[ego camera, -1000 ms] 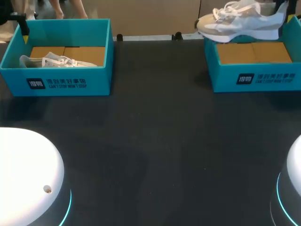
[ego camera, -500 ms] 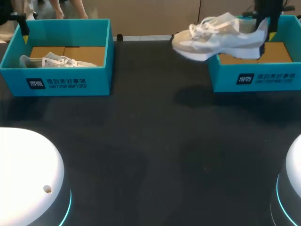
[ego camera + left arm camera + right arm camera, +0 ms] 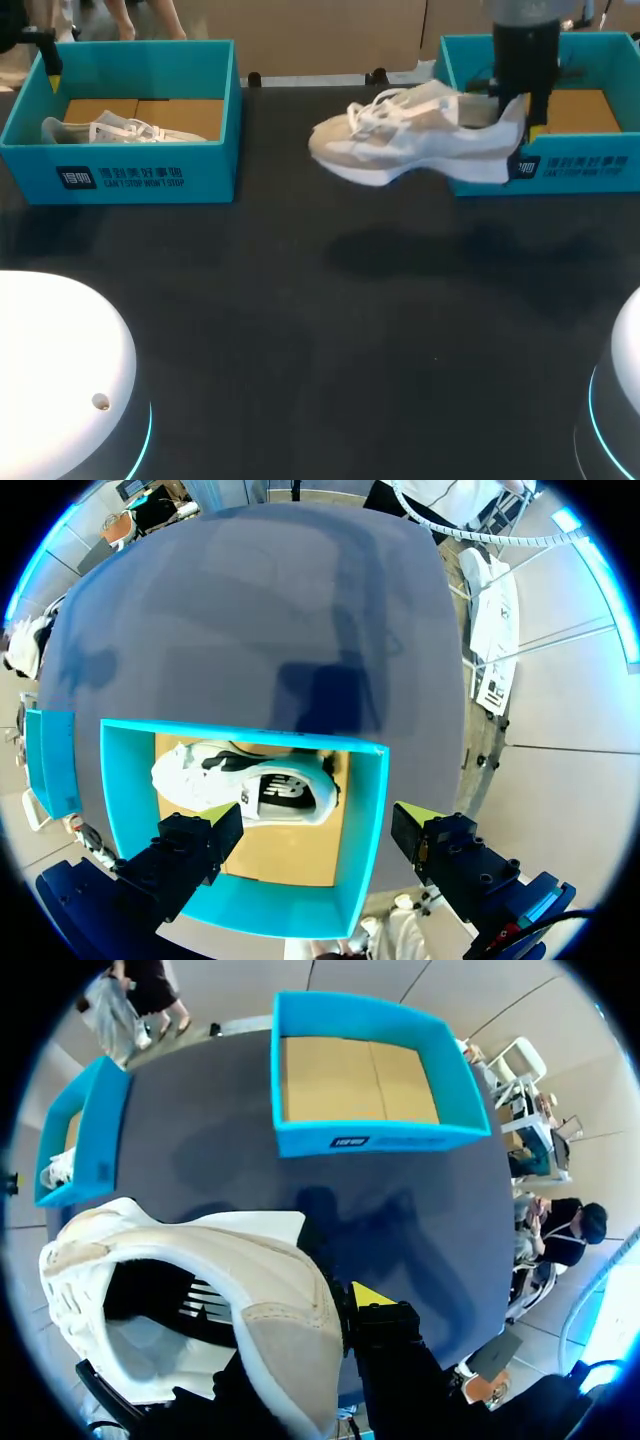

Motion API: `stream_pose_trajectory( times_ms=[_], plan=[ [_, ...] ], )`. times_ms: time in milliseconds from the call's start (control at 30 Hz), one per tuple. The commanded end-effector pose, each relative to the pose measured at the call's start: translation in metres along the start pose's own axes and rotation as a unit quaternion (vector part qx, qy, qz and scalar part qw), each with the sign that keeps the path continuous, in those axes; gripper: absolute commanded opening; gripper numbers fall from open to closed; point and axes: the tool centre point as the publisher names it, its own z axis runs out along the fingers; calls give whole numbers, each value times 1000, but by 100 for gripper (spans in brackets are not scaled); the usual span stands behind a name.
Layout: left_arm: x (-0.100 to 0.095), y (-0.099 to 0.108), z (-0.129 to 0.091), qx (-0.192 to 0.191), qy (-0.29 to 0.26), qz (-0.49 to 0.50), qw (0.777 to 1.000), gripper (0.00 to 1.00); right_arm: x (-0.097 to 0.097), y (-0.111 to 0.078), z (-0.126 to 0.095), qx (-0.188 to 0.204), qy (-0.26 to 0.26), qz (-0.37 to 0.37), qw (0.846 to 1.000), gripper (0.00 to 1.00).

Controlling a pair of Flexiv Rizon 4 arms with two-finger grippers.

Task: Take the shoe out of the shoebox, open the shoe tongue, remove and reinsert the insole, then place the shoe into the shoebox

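A white and beige shoe [image 3: 410, 140] hangs in the air over the table, just left of the right teal shoebox [image 3: 560, 170], toe pointing left. My right gripper [image 3: 525, 100] is shut on its heel from above. In the right wrist view the heel collar of the shoe [image 3: 200, 1280] sits between the fingers of my right gripper [image 3: 300, 1345], and the right shoebox [image 3: 360, 1140] lies empty ahead. My left gripper [image 3: 315, 855] stands open above the left teal shoebox [image 3: 360, 820], which holds a second white shoe [image 3: 245, 790].
The left shoebox [image 3: 130, 175] with its shoe [image 3: 110, 130] stands at the table's back left. The two white arm bases [image 3: 60, 370] [image 3: 620, 400] fill the front corners. Dark bare tabletop [image 3: 330, 330] stretches between the boxes and the bases.
My right arm has carried the shoe out from above the right shoebox, leftward and toward the front. The left arm has kept still.
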Motion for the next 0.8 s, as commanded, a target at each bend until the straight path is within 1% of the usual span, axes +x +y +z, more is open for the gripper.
stream_pose_trajectory(
  times_ms=[33, 167, 800],
  plan=[
    [0, -2, 0, -2, 1, 0, 1000, 100, 10, -21, -1, -33, 2, 2, 999, 0],
    [0, -2, 0, -2, 1, 0, 1000, 100, 20, -29, 0, -22, 7, 0, 1000, 0],
    [0, -2, 0, -2, 1, 0, 1000, 100, 20, -29, 0, -22, 7, 0, 1000, 0]
  ],
)
